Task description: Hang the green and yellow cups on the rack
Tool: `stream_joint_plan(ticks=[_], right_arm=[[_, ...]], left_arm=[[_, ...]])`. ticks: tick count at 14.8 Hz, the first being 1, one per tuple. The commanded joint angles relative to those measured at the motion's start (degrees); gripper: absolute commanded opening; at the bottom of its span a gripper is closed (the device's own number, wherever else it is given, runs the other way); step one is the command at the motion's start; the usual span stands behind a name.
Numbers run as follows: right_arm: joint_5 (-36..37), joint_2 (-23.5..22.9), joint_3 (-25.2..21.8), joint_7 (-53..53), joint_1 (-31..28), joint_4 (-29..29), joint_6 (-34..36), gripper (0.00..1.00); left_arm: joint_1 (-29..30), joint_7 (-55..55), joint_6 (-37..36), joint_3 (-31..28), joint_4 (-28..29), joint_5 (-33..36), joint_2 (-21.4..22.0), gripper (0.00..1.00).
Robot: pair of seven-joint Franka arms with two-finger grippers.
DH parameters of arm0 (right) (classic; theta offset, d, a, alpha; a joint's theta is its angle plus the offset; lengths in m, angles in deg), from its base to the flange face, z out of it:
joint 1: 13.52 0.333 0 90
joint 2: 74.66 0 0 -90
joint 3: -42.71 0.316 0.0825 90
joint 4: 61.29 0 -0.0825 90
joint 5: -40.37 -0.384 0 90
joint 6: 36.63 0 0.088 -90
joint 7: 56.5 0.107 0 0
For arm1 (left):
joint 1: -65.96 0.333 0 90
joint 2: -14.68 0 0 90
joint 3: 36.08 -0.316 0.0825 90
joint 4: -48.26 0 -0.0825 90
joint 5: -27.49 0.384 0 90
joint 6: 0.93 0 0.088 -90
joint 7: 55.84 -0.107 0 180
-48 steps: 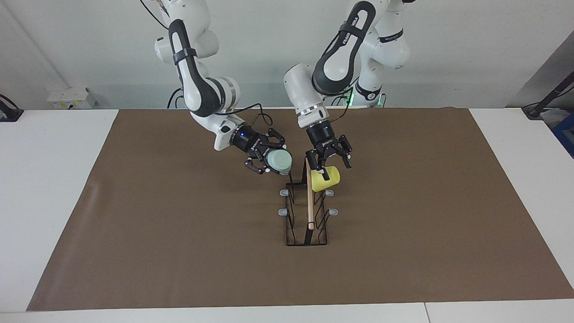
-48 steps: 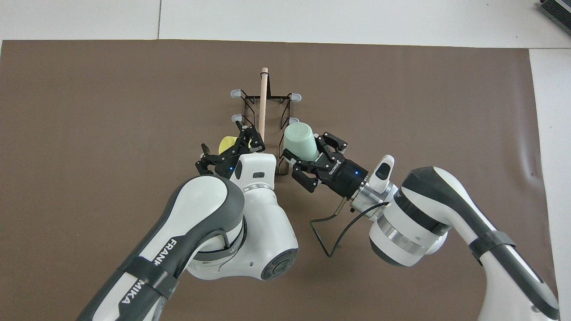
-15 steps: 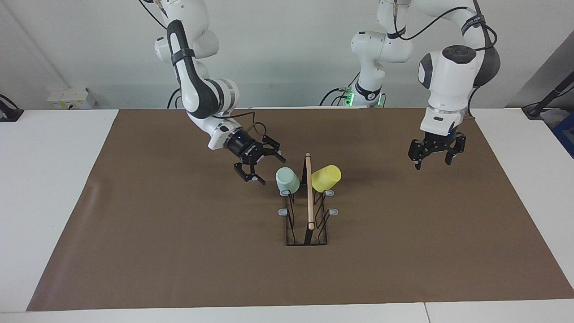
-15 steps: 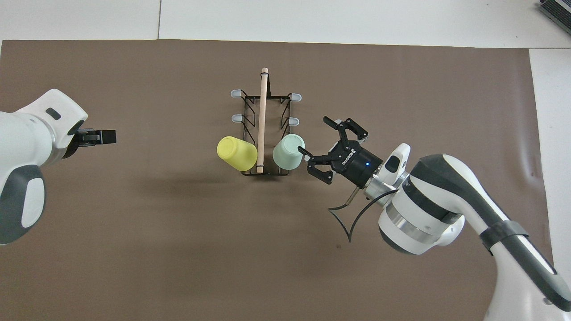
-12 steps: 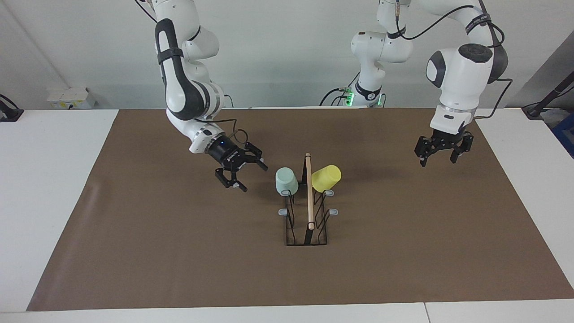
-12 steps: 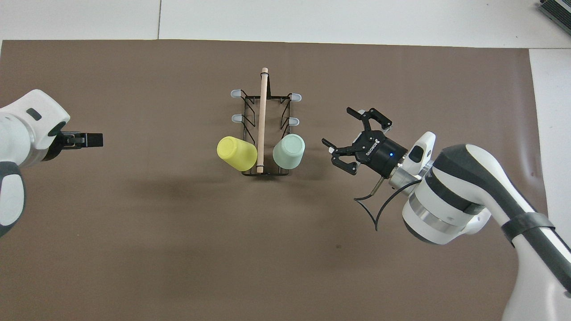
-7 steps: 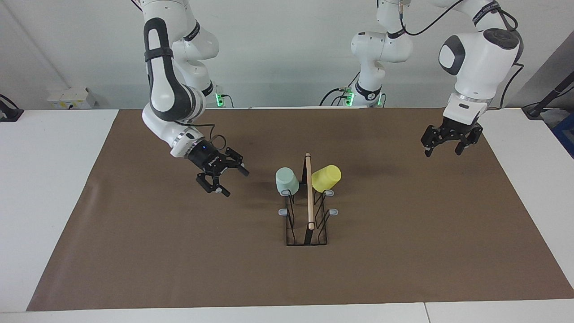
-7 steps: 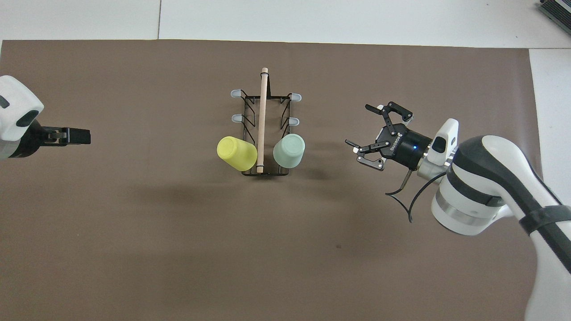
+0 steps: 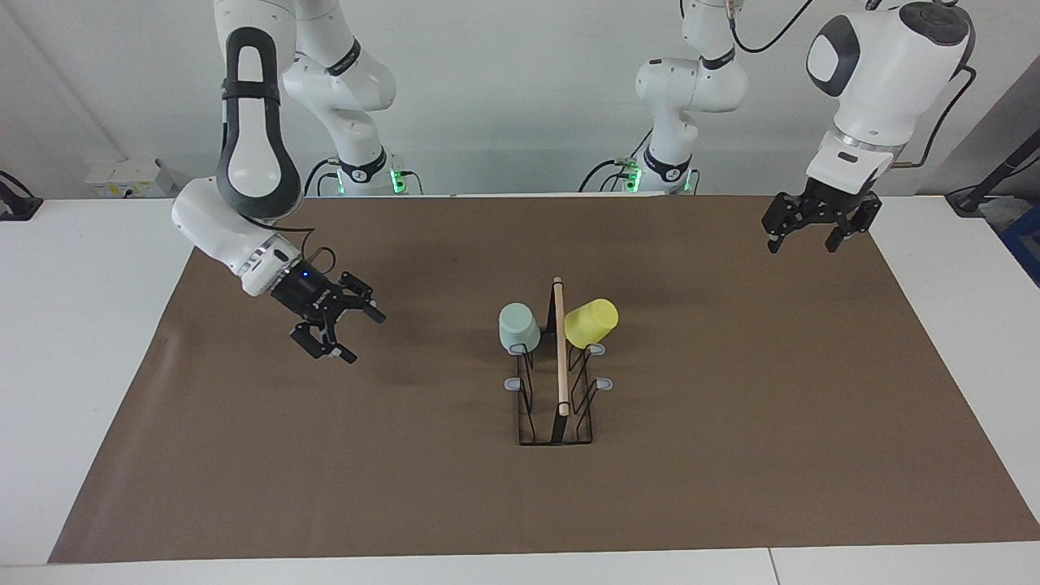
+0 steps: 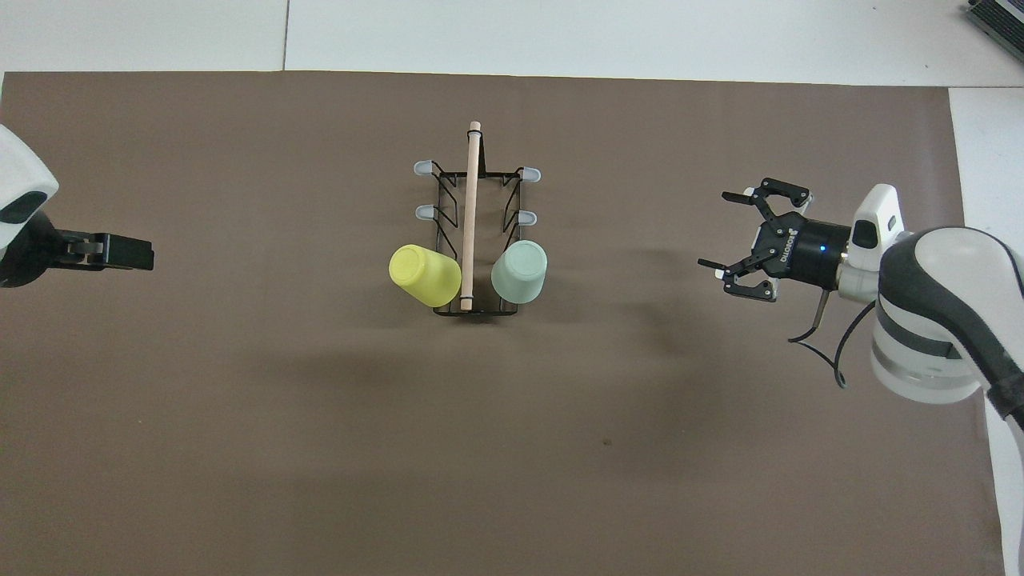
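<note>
Hung mouth-down on rack [image 9: 555, 382] prongs nearest the robots: green cup [image 9: 519, 327], yellow cup [image 9: 591, 322]. Well clear of rack: left gripper [image 9: 817, 221], right gripper [image 9: 339, 322], both open, empty. Seemingly done; next, only parking arms.

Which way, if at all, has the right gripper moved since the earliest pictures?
Yes. The right gripper, open and empty, has drawn away from the rack toward the right arm's end of the table, leaving the green cup hanging there.
</note>
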Motion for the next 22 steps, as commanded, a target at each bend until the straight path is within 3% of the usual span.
stream_joint_plan(ticks=[1,5,7,10,14,19,22], right_arm=[[12.55,0.16,0.37,10.85,-0.69,2.16,0.75,1.0],[31.26,0.43,0.37,29.64,0.01,3.91,0.14,1.0],[43.73,0.78,0.64,41.85,0.45,5.5,0.66,1.0],[54.75,2.18,0.81,58.12,3.61,5.77,0.84,1.0],[62.15,3.23,0.81,76.49,6.77,5.85,2.5,1.0],[68.83,7.54,-0.15,99.26,10.38,6.11,9.69,1.0],[70.6,8.86,-8.99,109.82,17.13,9.61,17.94,1.0]], left_arm=[[6.05,-2.09,-5.76,6.7,-3.87,-1.05,-0.52,1.0],[6.14,-2.8,-11.3,6.8,-9.15,-2.27,-2.63,1.0],[6.23,-3.58,-12.19,6.71,-10.21,-3.51,-3.07,1.0],[6.5,-5.51,-13.25,6.8,-10.21,-3.51,-2.98,1.0],[6.32,-5.79,-13.77,6.36,-10.21,-3.51,-3.07,1.0],[5.79,-5.61,-14.56,6.36,-10.74,-3.51,-3.68,1.0],[5.71,-5.52,-14.65,6.36,-10.56,-3.16,-4.04,1.0]])
